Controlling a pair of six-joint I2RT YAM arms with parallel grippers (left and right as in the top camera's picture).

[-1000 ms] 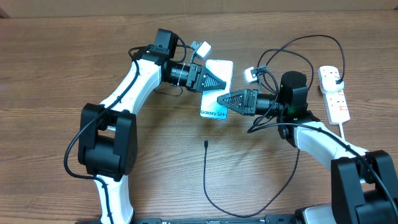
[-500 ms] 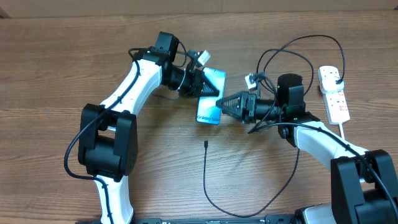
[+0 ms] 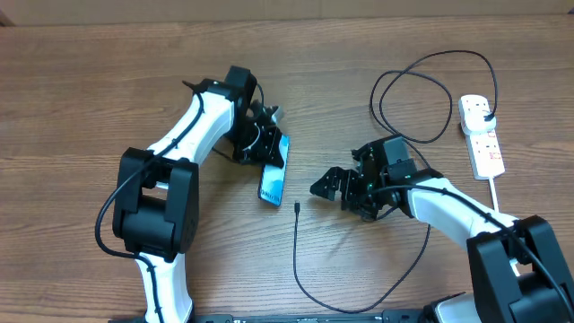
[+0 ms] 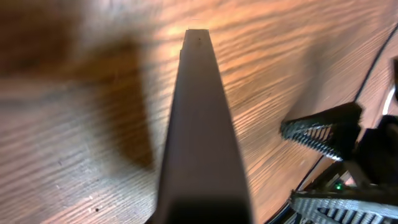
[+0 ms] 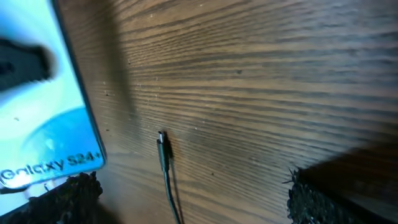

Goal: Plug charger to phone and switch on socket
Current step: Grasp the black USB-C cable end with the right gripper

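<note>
left gripper (image 3: 266, 152): closed hard on phone (image 3: 273, 172), clamped at its upper end, just left of centre in overhead view
phone: lifted and partly tilted, so overhead still shows its blue face, narrowed, screen turned toward frame right; lower end points down-frame toward connector tip; contact with table (image 3: 90, 81) not discernible
phone, left wrist view: only the dark side edge visible, running up the middle of the frame over wood grain
phone, right wrist view: cyan screen fills left side of frame, "Galaxy S24+" lettering at lower left
right gripper (image 3: 319, 188): jaws spread wide, nothing between them; right of centre in overhead, fingers aimed toward frame left at phone, near it but apart
charger (image 3: 297, 260): lying loose on table, held by neither gripper
connector tip (image 3: 297, 208): on bare wood just below and right of phone's lower end, not touching phone; between phone and right gripper, slightly lower in frame
charger path: straight down-frame from tip, curves along bottom edge, rises on the right side, loops at upper right, ends at plug (image 3: 485, 109)
plug: seated in top outlet of socket (image 3: 489, 154)
socket: far right of overhead, upper half, lying lengthwise top to bottom, well apart from both grippers; white cord (image 3: 494, 188) leaves its lower end
socket switches: too small to tell
</note>
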